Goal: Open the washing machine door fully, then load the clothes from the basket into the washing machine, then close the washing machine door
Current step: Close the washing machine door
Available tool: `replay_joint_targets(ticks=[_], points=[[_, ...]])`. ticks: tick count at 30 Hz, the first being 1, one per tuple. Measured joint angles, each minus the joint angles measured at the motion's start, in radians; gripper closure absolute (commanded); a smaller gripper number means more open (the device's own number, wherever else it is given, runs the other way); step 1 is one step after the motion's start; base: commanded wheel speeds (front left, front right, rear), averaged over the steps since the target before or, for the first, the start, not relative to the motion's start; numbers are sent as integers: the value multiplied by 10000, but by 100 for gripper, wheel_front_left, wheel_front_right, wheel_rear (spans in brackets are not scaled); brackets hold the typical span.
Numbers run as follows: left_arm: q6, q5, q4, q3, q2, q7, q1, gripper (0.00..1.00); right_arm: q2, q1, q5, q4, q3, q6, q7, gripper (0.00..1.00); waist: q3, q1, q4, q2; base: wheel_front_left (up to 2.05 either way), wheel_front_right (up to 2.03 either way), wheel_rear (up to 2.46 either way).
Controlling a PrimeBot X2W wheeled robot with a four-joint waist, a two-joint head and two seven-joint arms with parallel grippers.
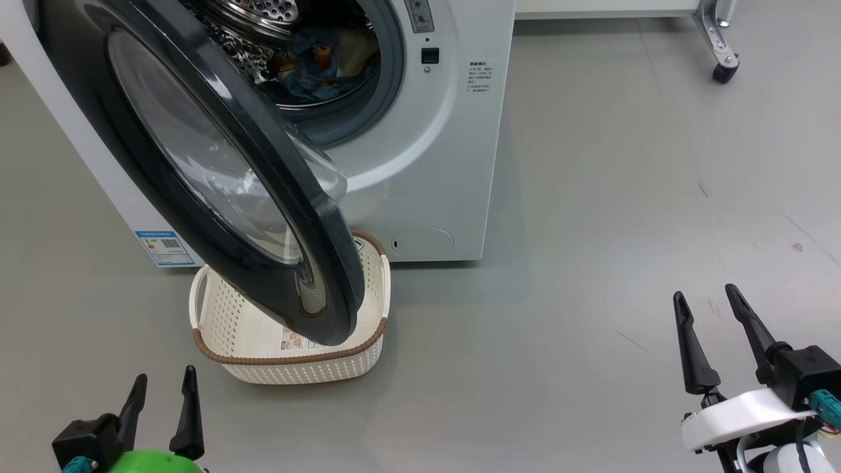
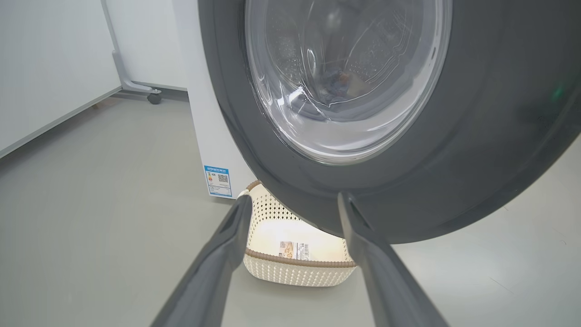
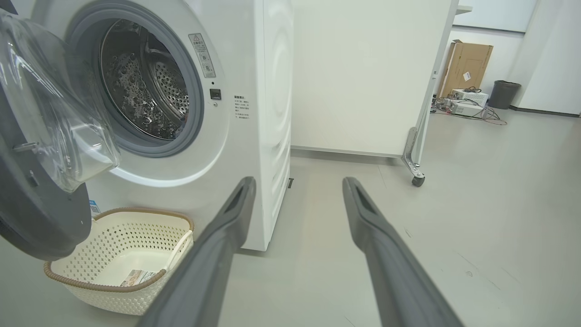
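The washing machine (image 1: 420, 151) stands with its door (image 1: 230, 164) swung partly out, its black rim hanging over the basket (image 1: 289, 361). The clothes (image 1: 325, 62), blue with bear prints, lie inside the steel drum. The cream basket (image 3: 122, 259) sits on the floor in front of the machine, with nothing in it but its label sticker. My left gripper (image 1: 163, 387) is open at the lower left, short of the basket and the door (image 2: 363, 91). My right gripper (image 1: 709, 305) is open at the lower right, well away from the machine (image 3: 254, 91), with nothing between its fingers.
Grey floor stretches to the right of the washer. A white partition on a caster foot (image 1: 723, 66) stands behind it. In the right wrist view a cardboard box (image 3: 467, 68), a dark bin (image 3: 503, 93) and cables lie at the far wall.
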Motion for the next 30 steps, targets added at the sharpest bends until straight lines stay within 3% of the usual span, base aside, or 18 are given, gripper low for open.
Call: replay_joint_targets(ticks=[7, 8, 10, 12, 14, 30], points=[[-2, 12, 48, 132, -123, 0, 5, 0, 10, 81, -6, 8, 10, 0, 0, 0, -150, 0, -35, 0, 0, 0, 0], [-2, 15, 13, 180, -138, -2, 5, 0, 10, 86, -6, 8, 10, 0, 0, 9, -162, 0, -41, 0, 0, 0, 0], [-29, 31, -48, 276, -144, -2, 5, 0, 12, 104, -6, 10, 12, 0, -2, 55, -184, 0, -54, 0, 0, 0, 0], [-29, 67, -67, 288, -146, -2, 5, 0, 13, 118, -6, 10, 17, 0, 0, 85, -199, 0, -66, 0, 0, 0, 0], [-29, 84, -84, 288, -155, -2, 6, 0, 13, 133, -6, 10, 19, 0, 0, 100, -207, 0, -73, 0, 0, 0, 0], [-31, 307, -311, 244, -249, -2, 26, 0, 56, -410, 6, -489, 738, 0, 0, 100, -184, 0, 56, 0, 0, 0, 0]])
